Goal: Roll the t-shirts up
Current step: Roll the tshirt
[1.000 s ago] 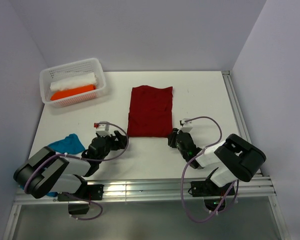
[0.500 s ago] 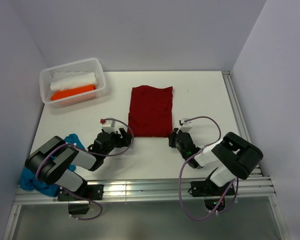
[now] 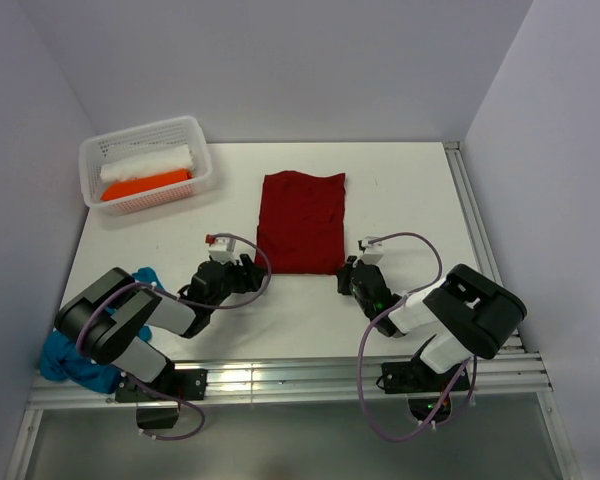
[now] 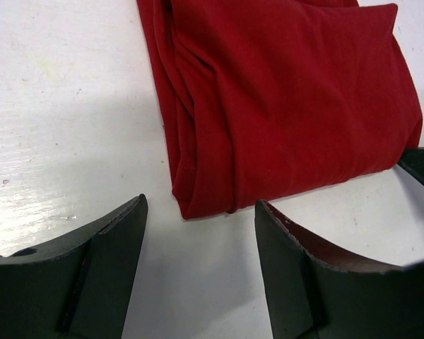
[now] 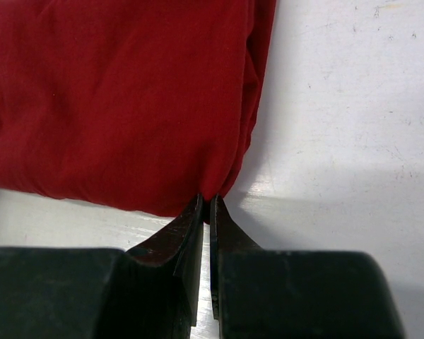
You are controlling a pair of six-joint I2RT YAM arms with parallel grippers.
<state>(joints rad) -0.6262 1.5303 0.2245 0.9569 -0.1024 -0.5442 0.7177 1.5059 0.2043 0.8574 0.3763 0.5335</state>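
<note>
The red t-shirt (image 3: 300,222) lies folded flat in the middle of the white surface (image 3: 410,190). It is soft, light and floppy, so it will bend and slide easily (it will not break). The best places to hold it are its two near corners. The right claw (image 5: 205,205) is pinched tight on the near right corner. The left claw (image 4: 198,212) is open, with the near left corner right at its gap, not grabbed yet. I see no words or labels to read.

Left arm (image 3: 170,312) and right arm (image 3: 410,310) reach near corners of the dark red t-shirt (image 3: 300,222).
</note>
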